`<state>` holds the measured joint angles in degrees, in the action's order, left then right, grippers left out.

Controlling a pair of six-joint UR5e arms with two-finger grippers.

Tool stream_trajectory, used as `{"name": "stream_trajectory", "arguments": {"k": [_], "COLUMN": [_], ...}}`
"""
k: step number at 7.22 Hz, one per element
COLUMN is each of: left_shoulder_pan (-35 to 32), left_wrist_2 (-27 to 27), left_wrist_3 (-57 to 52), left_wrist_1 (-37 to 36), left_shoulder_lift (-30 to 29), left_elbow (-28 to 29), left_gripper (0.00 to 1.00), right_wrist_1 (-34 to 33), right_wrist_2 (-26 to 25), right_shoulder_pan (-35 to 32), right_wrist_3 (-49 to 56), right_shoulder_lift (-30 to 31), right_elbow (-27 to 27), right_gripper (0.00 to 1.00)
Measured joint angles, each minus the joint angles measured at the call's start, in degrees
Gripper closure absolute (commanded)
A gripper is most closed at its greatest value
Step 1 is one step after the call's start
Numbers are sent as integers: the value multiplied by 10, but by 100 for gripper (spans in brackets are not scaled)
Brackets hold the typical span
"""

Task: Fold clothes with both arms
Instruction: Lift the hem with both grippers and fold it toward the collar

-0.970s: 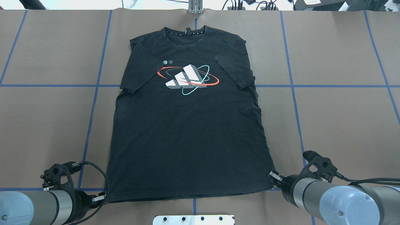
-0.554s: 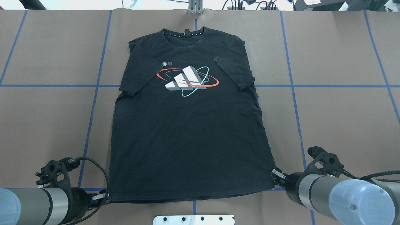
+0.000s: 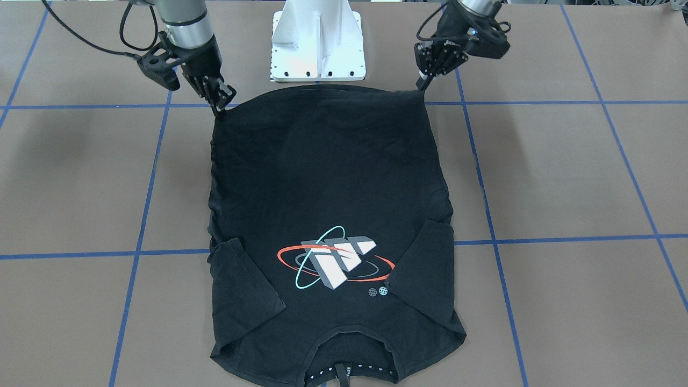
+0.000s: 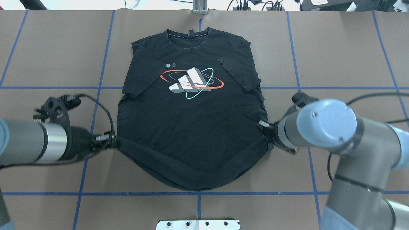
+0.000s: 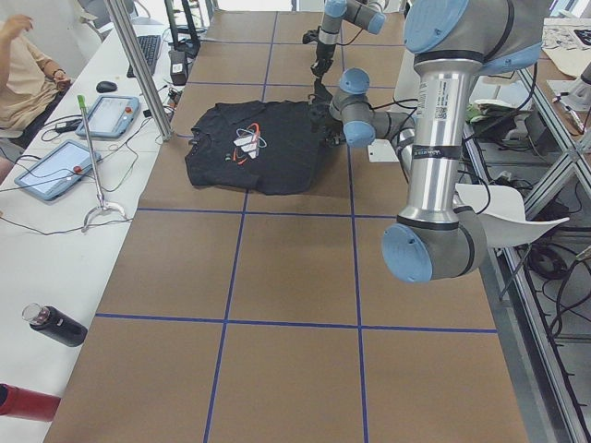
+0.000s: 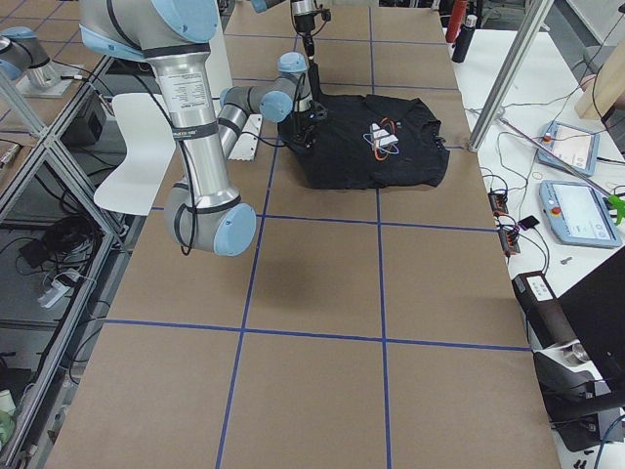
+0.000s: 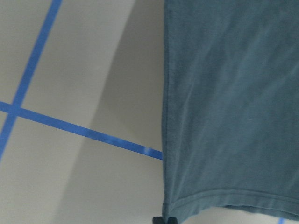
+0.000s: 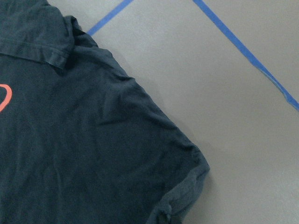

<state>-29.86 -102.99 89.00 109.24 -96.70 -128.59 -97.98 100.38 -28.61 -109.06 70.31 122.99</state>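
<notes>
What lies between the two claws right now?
The hem of the black T-shirt, spanning from left claw to right claw; the front-facing view shows it.

One black short-sleeved cotton T-shirt [image 4: 191, 134] lies mid-frame in the overhead view; it bears one chest logo of grey-white blocks [image 4: 191, 83], ringed by two ovals, one red and one teal; two small round grey badges [image 4: 170, 65] sit just at the logo's upper left; there are two short sleeves, a frame-left sleeve [image 4: 137, 76] and a frame-right sleeve [image 4: 239, 72]; two silver-grey jointed robot arms enter, the left arm [image 4: 25, 142] at the left edge, the right arm [image 4: 335, 127] at the right; two black two-finger grippers, the left gripper [image 4: 110, 140] and the right gripper [image 4: 266, 127]; one white bolted base pedestal [image 3: 318, 43] stands top centre of the front-facing view; the left-side view's upper left shows one person [image 5: 23, 74] and two flat tablets, a nearer tablet [image 5: 55, 169] and a farther tablet [image 5: 117, 114]; one black bottle [image 5: 55, 325] lies lower left.
</notes>
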Motion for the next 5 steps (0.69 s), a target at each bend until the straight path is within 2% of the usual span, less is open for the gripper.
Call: {"name": "stream_trajectory", "arguments": {"k": [2,5], "left_shoulder_pan": [-91,-156], "left_wrist_2": [-14,-24], "left_wrist_3": [-60,-109], "left_wrist_1": [5,23], "left_shoulder_lift": [-66,-105], "left_elbow": [88,168], "left_gripper": [100,100], "right_wrist_1": [-10,-8], "right_wrist_2": [47,69], "right_shoulder_pan": [-89,-167], "right_wrist_3": [62,136], "right_shoulder_lift": [-56,-115], "right_elbow": [-77,-199], "right_gripper": [100,100]}}
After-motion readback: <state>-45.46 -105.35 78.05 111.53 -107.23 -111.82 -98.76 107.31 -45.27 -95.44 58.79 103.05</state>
